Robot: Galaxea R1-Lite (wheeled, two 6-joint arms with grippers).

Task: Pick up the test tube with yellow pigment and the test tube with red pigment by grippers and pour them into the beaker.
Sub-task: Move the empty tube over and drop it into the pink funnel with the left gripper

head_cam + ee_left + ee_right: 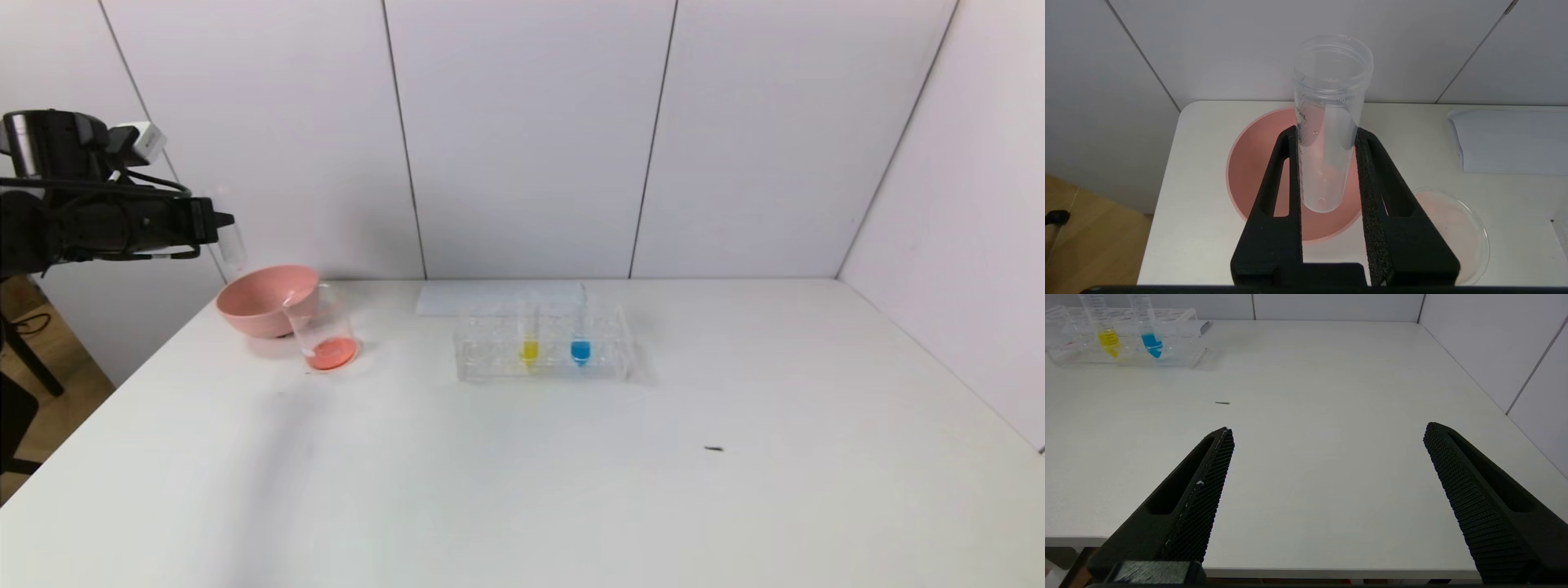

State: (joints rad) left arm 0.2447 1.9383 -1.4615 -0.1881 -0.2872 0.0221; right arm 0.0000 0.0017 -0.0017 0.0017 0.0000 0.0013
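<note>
Head view, from the left: the left hand (214,222) hangs above the pink bowl (265,300), clamped on an emptied tube (233,242) that is faint against the wall. The beaker (324,328), holding red liquid, stands near the bowl. The yellow tube (529,331) stands in the rack (542,341) beside a blue one (580,329). The right hand (1327,437), unseen here, gapes wide over bare table (1306,416).
</note>
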